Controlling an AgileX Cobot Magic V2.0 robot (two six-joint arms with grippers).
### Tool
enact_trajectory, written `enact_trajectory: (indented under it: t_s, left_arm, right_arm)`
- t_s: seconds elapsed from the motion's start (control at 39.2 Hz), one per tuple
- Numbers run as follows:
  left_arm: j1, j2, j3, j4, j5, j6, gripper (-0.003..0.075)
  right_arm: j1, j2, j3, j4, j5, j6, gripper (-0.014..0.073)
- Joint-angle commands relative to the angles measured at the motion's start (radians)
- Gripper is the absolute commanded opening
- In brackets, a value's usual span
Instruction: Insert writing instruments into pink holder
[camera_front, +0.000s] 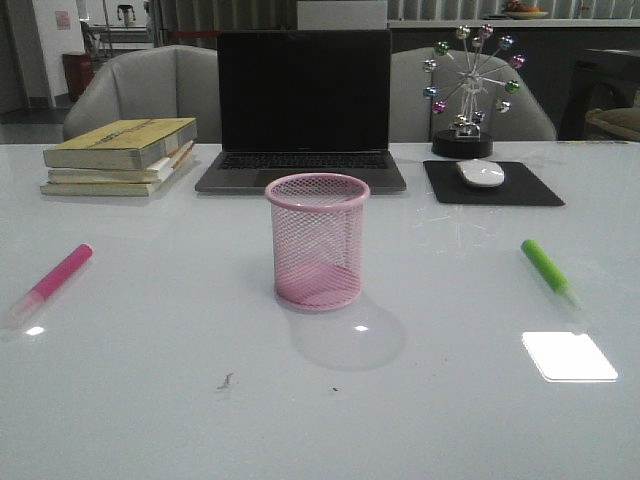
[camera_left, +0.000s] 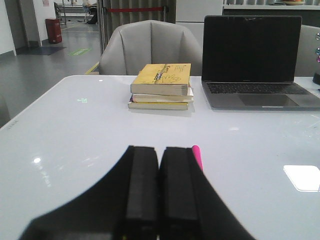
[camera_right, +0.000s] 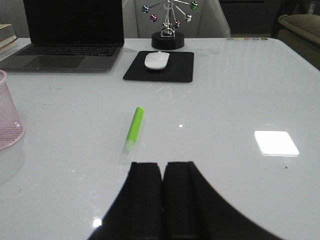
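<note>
In the left wrist view the left pincer (camera_left: 159, 190) hides all but one end of the pink highlighter (camera_left: 197, 156). The right wrist view's edge crops the pink holder (camera_right: 9, 117); the green highlighter's (camera_right: 133, 129) pale cap blurs into the counter (camera_right: 225, 100).

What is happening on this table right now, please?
Nothing is being handled yet. The pink mesh pen cup stands empty in the middle of the white table. The pink highlighter lies to its left and the green highlighter to its right, both flat. The left gripper and the right gripper are shut and hold nothing, each near its own highlighter.
</note>
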Motion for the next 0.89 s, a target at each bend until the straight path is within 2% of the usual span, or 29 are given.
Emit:
enact_trajectory:
  t_s: [0.0, 0.13, 0.28, 0.54, 0.69, 0.87]
  left_arm:
    - [-0.006, -0.018, 0.004, -0.008, -0.098, -0.009, 0.0092]
    - [-0.006, -0.018, 0.004, -0.008, -0.112, -0.009, 0.0092]
    - [-0.006, -0.018, 0.004, -0.008, -0.21, -0.009, 0.0092]
    - [-0.006, -0.018, 0.002, -0.008, -0.456, -0.011, 0.0092]
    - [-0.006, -0.018, -0.039, -0.008, -0.457, -0.014, 0.0092]
    - [-0.006, -0.016, -0.148, -0.002, -0.395, -0.014, 0.0092]
  right_arm:
    - [0.003, -0.019, 0.0, 0.0, -0.085, -0.004, 0.005]
    - [0.003, -0.019, 0.0, 0.0, -0.088, -0.004, 0.005]
    - [0.003, -0.019, 0.0, 0.0, -0.109, -0.004, 0.005]
    - [0.003, -0.019, 0.0, 0.0, -0.311, -0.004, 0.005]
    - [0.003, -0.019, -0.024, 0.0, -0.457, -0.003, 0.005]
    - [0.003, -0.019, -0.139, 0.0, -0.409, -0.003, 0.005]
